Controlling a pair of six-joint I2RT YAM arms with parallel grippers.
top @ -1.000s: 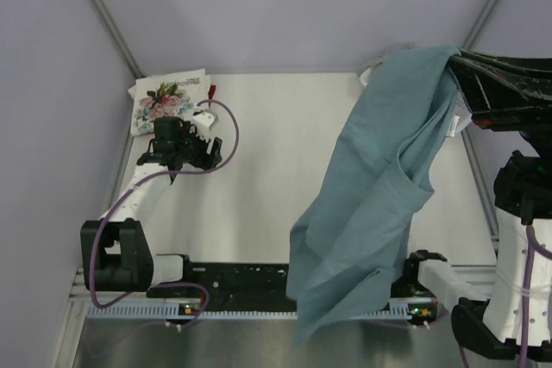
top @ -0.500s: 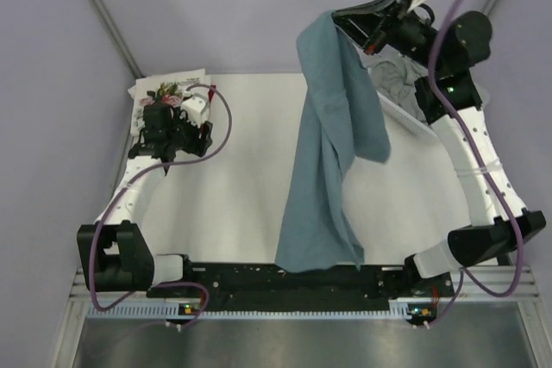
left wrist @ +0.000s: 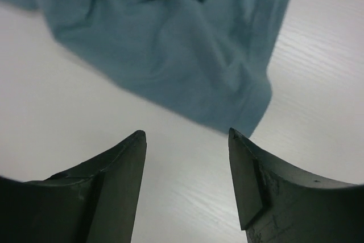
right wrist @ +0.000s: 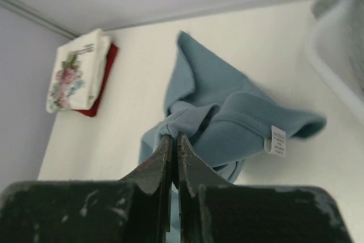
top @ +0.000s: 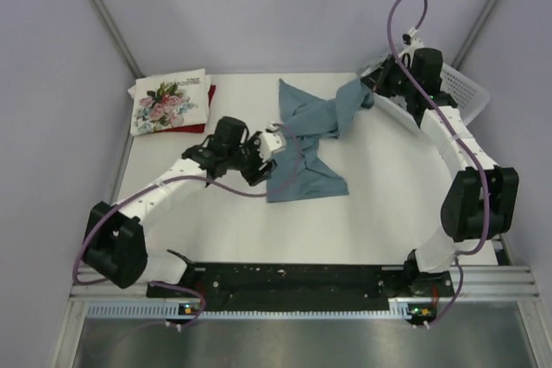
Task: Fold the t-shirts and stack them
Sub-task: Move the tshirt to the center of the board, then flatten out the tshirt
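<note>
The teal-blue t-shirt (top: 306,148) lies crumpled on the middle of the table. My right gripper (top: 369,90) is shut on its far right edge, and in the right wrist view the jaws (right wrist: 175,136) pinch a hem fold of the shirt (right wrist: 244,120). My left gripper (top: 278,151) is open and empty well above the table at the shirt's left side. In the left wrist view the gripper (left wrist: 186,140) is just short of a corner of the shirt (left wrist: 170,38). The folded floral shirt (top: 170,101) lies on the dark red one (top: 211,92) at the back left.
The white lattice basket (top: 461,88) stands at the back right, beside the right arm; its rim (right wrist: 335,66) shows in the right wrist view with blurred grey cloth (right wrist: 335,1) above it. The stack also shows there (right wrist: 74,72).
The right arm has brought the teal shirt from hanging high down onto the table. The left arm has moved from the floral stack to the shirt's left edge.
</note>
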